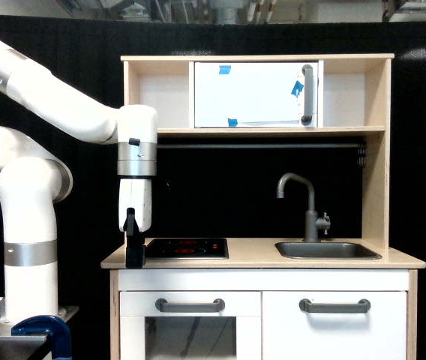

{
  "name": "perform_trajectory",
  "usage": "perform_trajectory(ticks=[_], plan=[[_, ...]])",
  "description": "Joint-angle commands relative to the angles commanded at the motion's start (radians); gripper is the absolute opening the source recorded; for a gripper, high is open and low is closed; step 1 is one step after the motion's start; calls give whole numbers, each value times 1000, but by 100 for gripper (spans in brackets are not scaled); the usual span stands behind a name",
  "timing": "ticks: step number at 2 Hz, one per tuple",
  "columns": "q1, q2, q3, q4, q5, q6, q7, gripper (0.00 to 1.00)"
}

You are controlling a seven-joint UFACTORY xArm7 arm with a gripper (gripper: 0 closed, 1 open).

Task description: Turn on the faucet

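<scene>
The faucet (pixel 310 211) is a dark grey toy tap with a tall thin pipe and a hooked spout, standing behind the sink (pixel 327 250) on the exterior view's right. Its small lever knob (pixel 323 220) sticks out on the right side of the thicker base. My gripper (pixel 134 259) hangs straight down from the white arm at the left end of the countertop (pixel 250 261), far from the faucet. Its black fingers are seen edge-on just beside the hob, so their gap does not show. Nothing is visibly held.
A black hob (pixel 187 247) lies between my gripper and the sink. Above are a shelf with a white cabinet door (pixel 256 94), its grey bar handle (pixel 307 94), and a dark rail (pixel 258 145). The wooden side panel (pixel 378 187) stands right of the faucet.
</scene>
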Motion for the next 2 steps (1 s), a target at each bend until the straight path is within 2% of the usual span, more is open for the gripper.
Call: perform_trajectory(ticks=[1, 2], plan=[[3, 0, 8, 0, -3, 0, 9, 100], [11, -41, -8, -6, -5, 0, -18, 100]])
